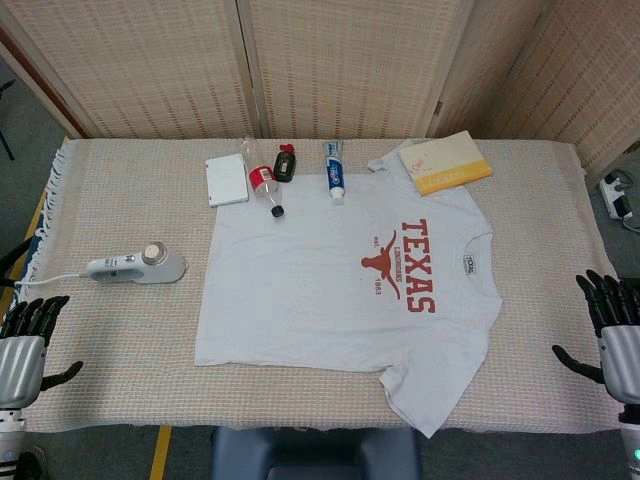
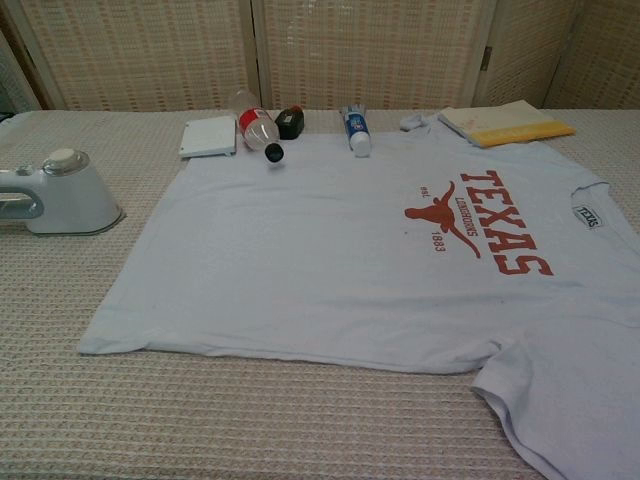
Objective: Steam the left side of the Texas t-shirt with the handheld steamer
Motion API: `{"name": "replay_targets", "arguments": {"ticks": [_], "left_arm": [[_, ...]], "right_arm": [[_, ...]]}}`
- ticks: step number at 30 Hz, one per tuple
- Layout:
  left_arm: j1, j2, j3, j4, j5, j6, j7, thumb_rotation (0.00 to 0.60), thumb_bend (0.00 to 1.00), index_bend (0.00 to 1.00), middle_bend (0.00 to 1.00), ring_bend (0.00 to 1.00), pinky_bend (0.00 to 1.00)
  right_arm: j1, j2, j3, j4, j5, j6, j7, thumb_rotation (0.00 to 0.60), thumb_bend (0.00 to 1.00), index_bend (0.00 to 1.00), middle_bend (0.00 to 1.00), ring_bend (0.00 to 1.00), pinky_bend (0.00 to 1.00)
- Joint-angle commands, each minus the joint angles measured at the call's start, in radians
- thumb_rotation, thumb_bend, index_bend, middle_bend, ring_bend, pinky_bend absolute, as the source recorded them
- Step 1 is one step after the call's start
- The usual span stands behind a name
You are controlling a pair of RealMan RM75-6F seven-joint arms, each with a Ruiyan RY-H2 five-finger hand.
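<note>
We have not begun: the steamer (image 1: 135, 265) sits untouched on the table (image 1: 120, 340), left of the t-shirt (image 1: 330, 290) spread flat. Our left hand (image 1: 28, 340) and right hand (image 1: 612, 325) hover empty at the table's edges, fingers apart. Grasping and steaming remain.

We are seeing the left robot hand (image 1: 25, 340) and right robot hand (image 1: 615, 335) cropping at the head view's edges, and neither is showing in the chest view. There the steamer (image 2: 60, 195) is losing its handle leftward, and the t-shirt (image 2: 330, 260) is running off right.
</note>
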Motion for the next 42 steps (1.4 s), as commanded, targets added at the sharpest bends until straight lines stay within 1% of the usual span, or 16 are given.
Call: {"name": "replay_targets", "arguments": {"ticks": [1, 8, 15, 18, 21, 23, 25, 27, 30, 33, 35, 39, 42], "left_arm": [[0.004, -0.014, -0.008, 0.010, 0.001, 0.018, -0.004, 0.600, 0.14, 0.15, 0.20, 0.15, 0.14], [0.006, -0.004, 0.001, -0.001, -0.004, 0.002, 0.005, 0.600, 0.14, 0.16, 0.20, 0.15, 0.14], [-0.034, -0.008, -0.020, -0.013, 0.003, -0.037, -0.012, 0.600, 0.14, 0.18, 0.20, 0.15, 0.14], [-0.074, -0.007, -0.039, -0.013, 0.002, -0.077, -0.005, 0.600, 0.14, 0.19, 0.20, 0.15, 0.14], [-0.124, -0.016, -0.077, -0.010, -0.030, -0.129, 0.012, 0.600, 0.14, 0.17, 0.20, 0.14, 0.14], [-0.162, -0.016, -0.100, -0.018, -0.077, -0.190, 0.032, 0.600, 0.14, 0.13, 0.17, 0.10, 0.14], [-0.198, -0.017, -0.120, -0.021, -0.119, -0.244, 0.055, 0.600, 0.13, 0.07, 0.13, 0.05, 0.14], [-0.241, -0.028, -0.143, -0.006, -0.169, -0.302, 0.083, 0.600, 0.13, 0.04, 0.11, 0.03, 0.13], [-0.261, -0.036, -0.153, 0.005, -0.195, -0.328, 0.097, 0.600, 0.13, 0.02, 0.09, 0.03, 0.13], [-0.318, -0.070, -0.179, 0.059, -0.259, -0.395, 0.122, 0.600, 0.15, 0.04, 0.11, 0.04, 0.14], [-0.374, -0.128, -0.205, 0.161, -0.332, -0.463, 0.137, 0.600, 0.18, 0.07, 0.13, 0.06, 0.14], [-0.420, -0.180, -0.211, 0.260, -0.409, -0.529, 0.153, 0.600, 0.20, 0.11, 0.15, 0.08, 0.15], [-0.447, -0.223, -0.211, 0.341, -0.434, -0.556, 0.146, 0.600, 0.24, 0.16, 0.20, 0.12, 0.16]], "right_arm": [[-0.001, 0.001, -0.002, -0.001, -0.003, -0.001, 0.002, 0.600, 0.10, 0.00, 0.05, 0.00, 0.04], [0.000, 0.001, -0.009, 0.003, -0.014, -0.007, 0.011, 0.600, 0.10, 0.00, 0.05, 0.00, 0.04], [0.004, 0.003, -0.006, 0.005, -0.026, -0.004, 0.024, 0.600, 0.10, 0.00, 0.05, 0.00, 0.04], [0.007, 0.012, -0.005, -0.002, -0.029, -0.008, 0.019, 0.600, 0.10, 0.00, 0.05, 0.00, 0.04], [0.009, 0.024, 0.000, -0.012, -0.029, -0.006, 0.013, 0.600, 0.10, 0.00, 0.05, 0.00, 0.04], [0.009, 0.032, 0.003, -0.019, -0.025, -0.005, 0.012, 0.600, 0.10, 0.00, 0.05, 0.00, 0.05], [0.008, 0.039, 0.008, -0.025, -0.018, -0.001, 0.012, 0.600, 0.10, 0.00, 0.05, 0.00, 0.05], [0.005, 0.047, 0.013, -0.032, -0.010, 0.003, 0.010, 0.600, 0.10, 0.00, 0.05, 0.00, 0.05], [0.004, 0.050, 0.015, -0.035, -0.008, 0.004, 0.008, 0.600, 0.10, 0.00, 0.05, 0.00, 0.05], [0.003, 0.058, 0.017, -0.044, -0.007, 0.007, 0.000, 0.600, 0.10, 0.00, 0.05, 0.00, 0.05], [0.004, 0.062, 0.015, -0.049, -0.005, 0.002, -0.005, 0.600, 0.10, 0.00, 0.05, 0.00, 0.05], [0.006, 0.061, 0.016, -0.051, 0.002, -0.007, -0.007, 0.600, 0.10, 0.00, 0.05, 0.00, 0.05], [0.011, 0.060, 0.016, -0.053, 0.004, -0.016, -0.013, 0.600, 0.10, 0.00, 0.05, 0.00, 0.05]]}}
